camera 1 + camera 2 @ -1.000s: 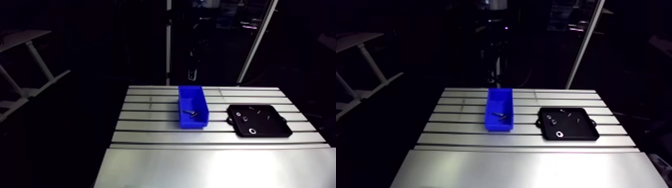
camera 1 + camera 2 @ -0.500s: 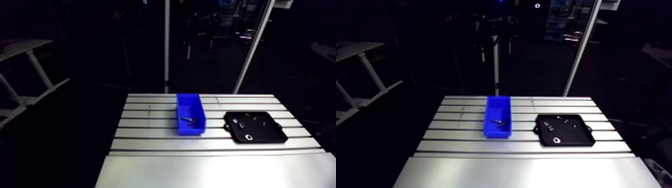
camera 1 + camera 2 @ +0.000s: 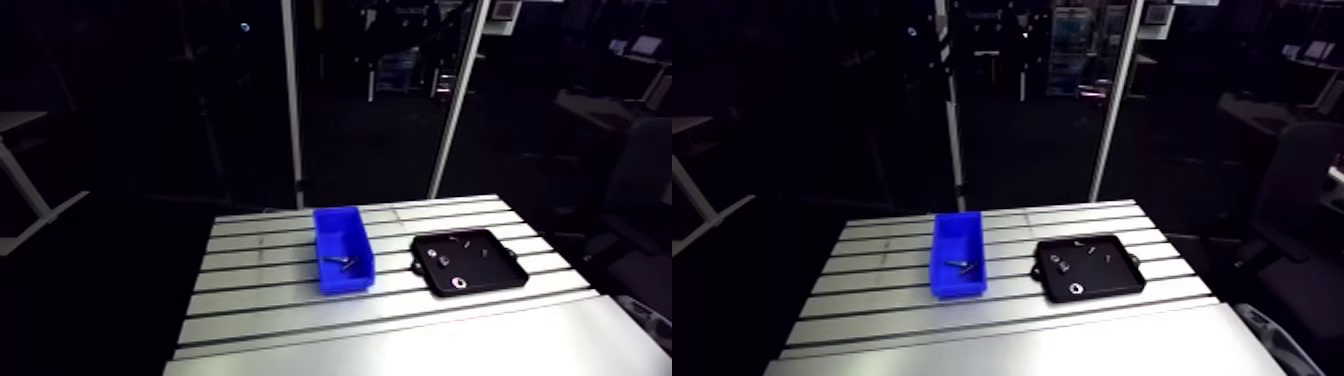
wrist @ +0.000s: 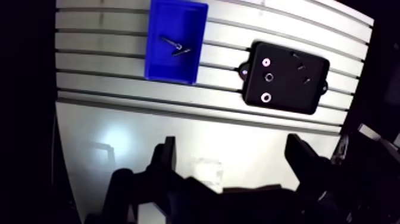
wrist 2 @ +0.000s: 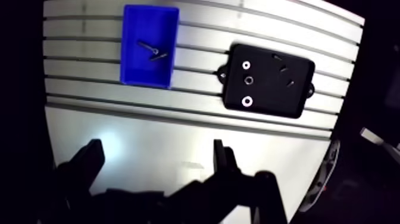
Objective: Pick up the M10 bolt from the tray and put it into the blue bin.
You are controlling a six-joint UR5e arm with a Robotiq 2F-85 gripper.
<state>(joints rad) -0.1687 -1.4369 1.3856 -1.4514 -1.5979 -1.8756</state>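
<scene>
**Wrist view, with arm view for reference.** You see the gripper [image 4: 232, 143] high over the smooth front plate of the slotted aluminium table [image 4: 119, 89]. Its two fingers [image 4: 168, 156] are spread wide with nothing between them.

Take twelve o'clock as straight ahead of the fingers. The blue bin [image 4: 156, 65] lies at eleven o'clock and the black tray [image 4: 309, 95] at one o'clock, both well apart from the gripper.

Two dark bolts [image 4: 171, 42] lie inside the bin, close together near its middle; you cannot read their thread size. The tray holds three bright ring-shaped washers or nuts [image 4: 266, 97] and a few small dark fasteners [image 4: 300, 67].

In the arm view, the tray sits at three o'clock of the bin, near it but not touching.
</scene>
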